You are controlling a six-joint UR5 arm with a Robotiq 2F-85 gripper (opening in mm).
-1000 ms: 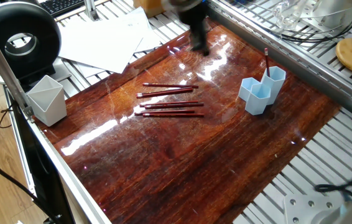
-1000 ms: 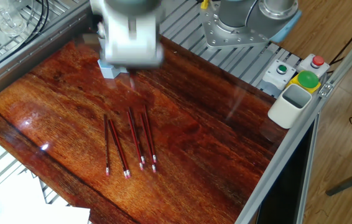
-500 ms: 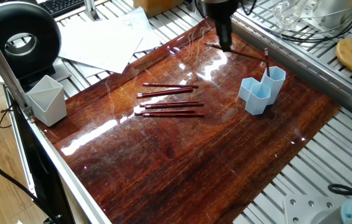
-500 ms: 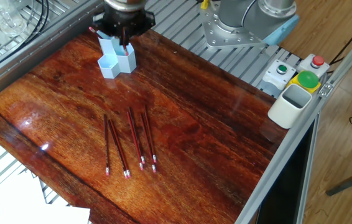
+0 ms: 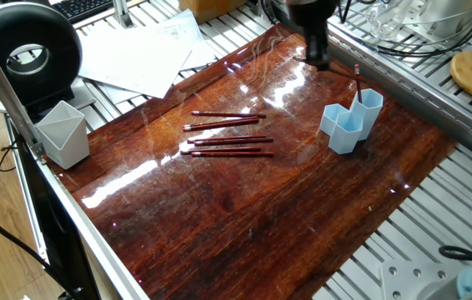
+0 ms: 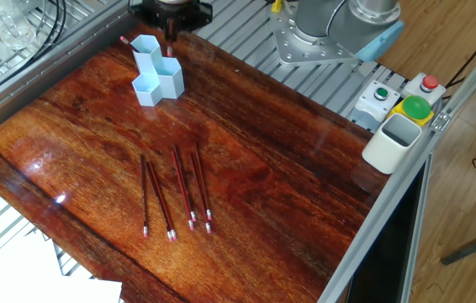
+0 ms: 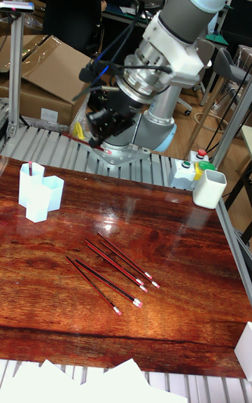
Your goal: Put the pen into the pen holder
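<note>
A glossy dark wooden table point(image 5: 244, 217) sits in a metal-slatted frame, with papers beyond one edge and the arm's base beyond another. Above the table's far side, the gripper point(image 7: 96, 137) has its fingers pinched together on a thin red pen point(image 7: 73, 137), which lies across them at a slant, nearer level than upright. It hangs in the air near the pen holder point(image 5: 351, 123), raised above it and off to one side rather than over a tube. The holder is a light blue cluster of hexagonal tubes standing close to the table's edge, and its tallest tube already has a standing pen point(image 5: 357, 83) leaning in it. Several loose pens point(image 5: 228, 140) lie side by side at mid-table, well apart from the holder, and a grey-white cup point(image 5: 62, 133) stands at the opposite corner. The step in hand looks to be the carry and drop. To do it well, the pen probably has to be tipped until one end points down, then centred over an open tube, not the occupied one. Lowering it until the tip is inside the rim before the fingers part should keep it from bouncing off a wall. The holder looks light, so a sideways nudge could tip or slide it.
</note>
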